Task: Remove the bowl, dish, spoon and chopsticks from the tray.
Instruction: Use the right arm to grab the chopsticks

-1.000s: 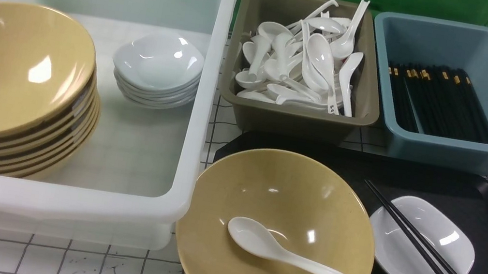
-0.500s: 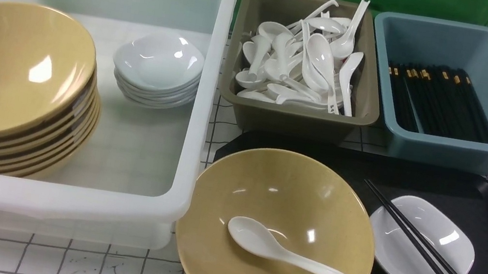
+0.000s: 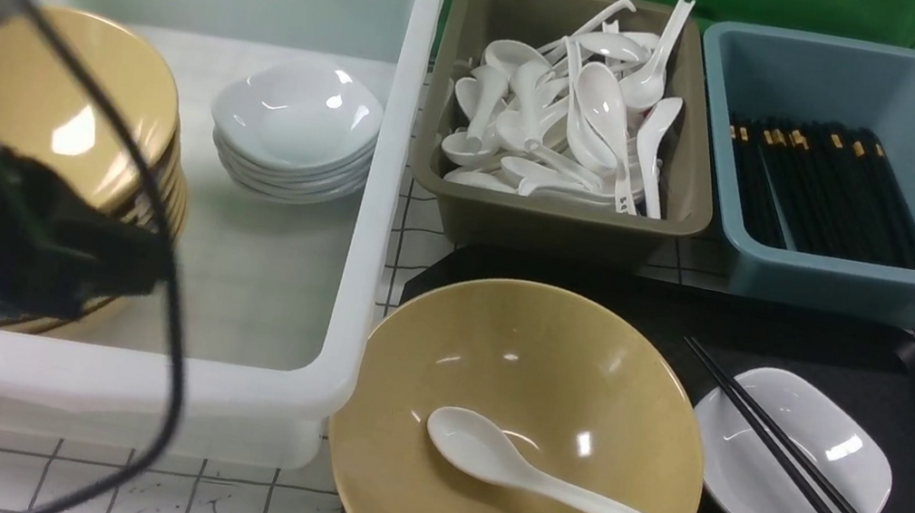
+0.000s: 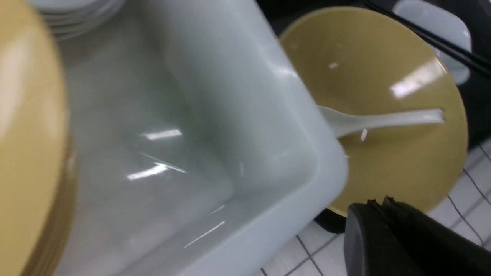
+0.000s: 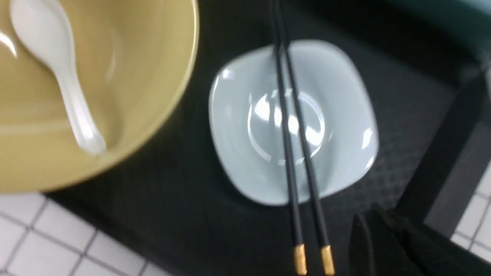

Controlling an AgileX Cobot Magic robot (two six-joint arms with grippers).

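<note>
Chopsticks [image 5: 288, 153] lie across the dish [image 5: 337, 126] on the tray [image 5: 172, 184], just beside the right gripper [image 5: 379, 237], its opening unclear; I'd pinch both sticks together. The left gripper [image 4: 379, 205], closed and empty, hovers beside the bowl [image 4: 383, 76].

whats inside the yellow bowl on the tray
Only the spoon lies inside the bowl, with its handle pointing toward the rim. The patch of bowl under the spoon is covered.

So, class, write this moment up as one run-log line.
tray: nothing cleared | bowl: holds spoon | dish: chopsticks across it | left gripper: shut, empty | right gripper: jaws unclear
</note>
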